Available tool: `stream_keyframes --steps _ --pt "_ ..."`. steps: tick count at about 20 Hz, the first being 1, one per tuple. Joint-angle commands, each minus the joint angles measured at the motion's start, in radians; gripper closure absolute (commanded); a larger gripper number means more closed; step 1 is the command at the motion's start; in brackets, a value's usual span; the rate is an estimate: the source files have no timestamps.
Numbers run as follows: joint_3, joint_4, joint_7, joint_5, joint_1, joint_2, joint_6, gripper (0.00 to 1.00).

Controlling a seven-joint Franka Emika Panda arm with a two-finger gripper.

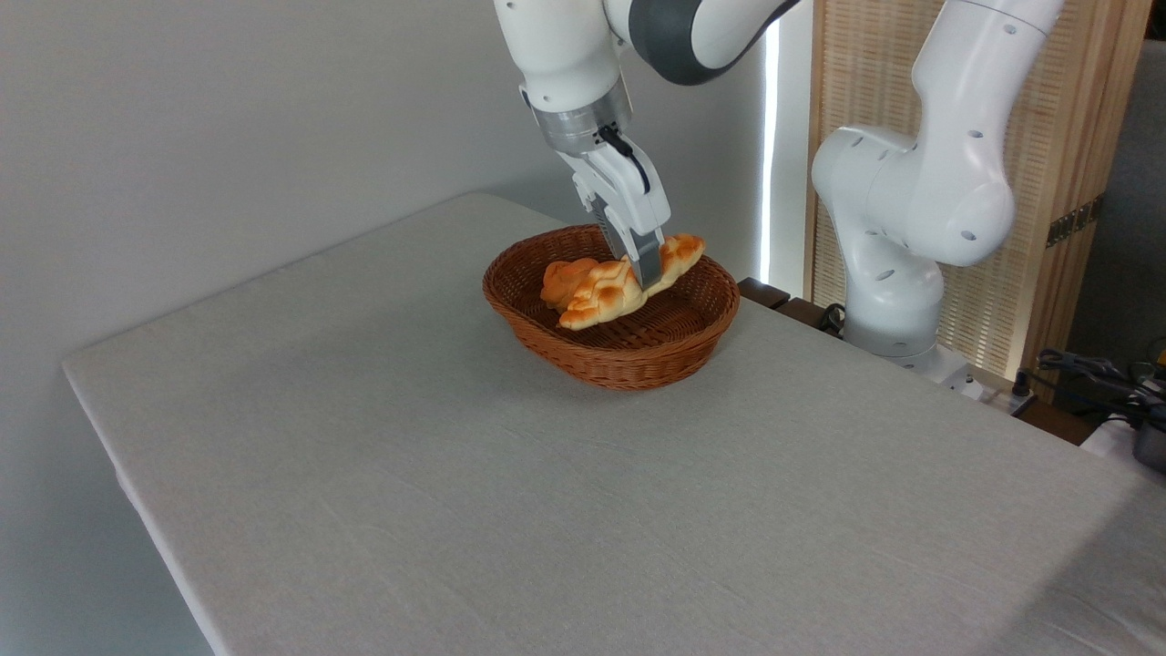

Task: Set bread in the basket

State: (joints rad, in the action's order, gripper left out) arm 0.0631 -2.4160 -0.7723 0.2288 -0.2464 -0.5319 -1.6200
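Note:
The reddish-brown wicker basket [629, 364] sits at the far middle of the table. The long braided bread [597, 296] lies tilted inside it, with its left tip low in the basket and its right tip raised above the far rim. My gripper [643, 271] reaches down into the basket and is shut on the bread near its middle. One grey finger shows in front of the loaf; the other is hidden behind it.
A small orange bun [557, 276] rests in the basket just behind the loaf's left end. The robot's white base [897, 237] stands off the table's far right edge. Dark cables and gear [1116, 378] lie at the far right.

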Motion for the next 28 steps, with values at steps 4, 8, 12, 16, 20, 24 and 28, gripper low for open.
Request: stream_keyframes --steps 4,8,12,16,20,24,28 --pt "-0.011 -0.015 -0.010 -0.014 -0.013 0.015 -0.035 0.00" --pt "-0.011 -0.014 -0.004 -0.013 -0.019 0.026 -0.035 0.00" --pt "-0.011 -0.012 -0.010 -0.014 -0.021 0.035 -0.035 0.00" --pt "-0.011 -0.008 -0.004 -0.014 -0.022 0.035 -0.035 0.00" --pt "-0.011 -0.003 -0.001 -0.013 -0.027 0.043 -0.035 0.00" --pt "-0.011 0.047 0.011 -0.013 -0.028 0.049 -0.026 0.00" --pt "-0.012 0.164 0.018 -0.014 -0.025 0.090 -0.020 0.00"
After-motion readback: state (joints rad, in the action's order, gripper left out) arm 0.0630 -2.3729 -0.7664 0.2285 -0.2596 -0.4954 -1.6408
